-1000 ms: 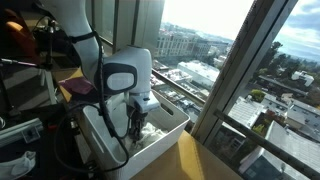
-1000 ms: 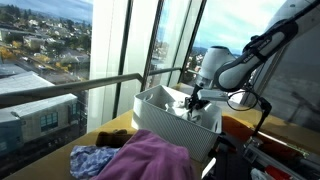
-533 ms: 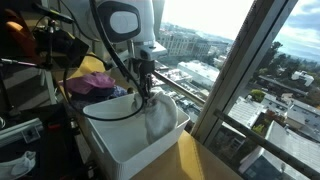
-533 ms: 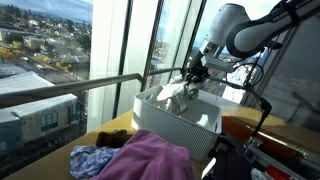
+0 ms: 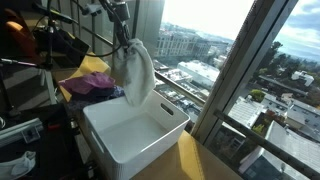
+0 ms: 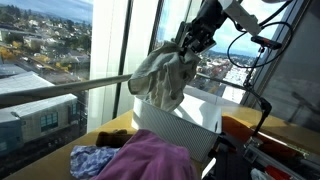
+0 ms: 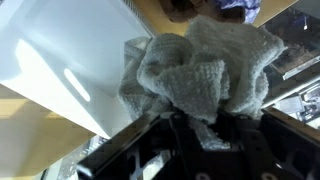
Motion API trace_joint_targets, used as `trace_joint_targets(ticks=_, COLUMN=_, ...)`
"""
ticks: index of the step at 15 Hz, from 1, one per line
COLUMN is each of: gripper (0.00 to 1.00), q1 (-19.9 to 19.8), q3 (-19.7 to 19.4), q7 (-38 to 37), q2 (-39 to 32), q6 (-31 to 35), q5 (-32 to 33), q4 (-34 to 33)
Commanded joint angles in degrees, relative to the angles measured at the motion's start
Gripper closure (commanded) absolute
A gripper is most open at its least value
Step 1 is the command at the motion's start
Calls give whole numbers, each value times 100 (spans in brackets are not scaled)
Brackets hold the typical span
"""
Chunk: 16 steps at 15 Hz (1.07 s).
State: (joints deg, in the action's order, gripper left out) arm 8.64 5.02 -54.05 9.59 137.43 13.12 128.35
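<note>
I have just hauled the crumpled grey-white terry cloth [image 5: 135, 72] up out of the white plastic laundry basket [image 5: 120, 160]. It now dangles clear above the basket's rim, its top pinched between my gripper's [image 6: 188, 45] fingers, so I judge the lift-out finished.

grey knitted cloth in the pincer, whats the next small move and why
Probably carry the grey knitted cloth sideways past the rim of the white plastic bin, toward the purple fabric heap: it hangs from the shut pincer with its lower end seemingly clear above the bin.
</note>
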Motion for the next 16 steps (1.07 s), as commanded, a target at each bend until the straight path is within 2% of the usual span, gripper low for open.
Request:
trace_joint_targets(ticks=1, gripper=94, q1=153, q3=683, q7=-184, q2=303, q6=-482, q5=-208, q4=-269)
trace_joint_targets(ticks=4, gripper=94, q1=320, q3=1186, q7=-350, q2=371, q6=-674, q5=-191, q4=-540)
trace_joint_targets(ticks=8, gripper=94, q1=434, q3=1572, q7=-429, q2=243, q6=-763, q5=-142, q4=-807)
trace_joint_targets(ticks=11, gripper=94, q1=450, q3=1712, q7=-422, q2=157, q6=-748, q5=-128, q4=-853)
trace_joint_targets(ticks=16, gripper=94, q1=456, q3=1699, q7=-368, q2=-290, q6=-633, q5=-183, q4=-737)
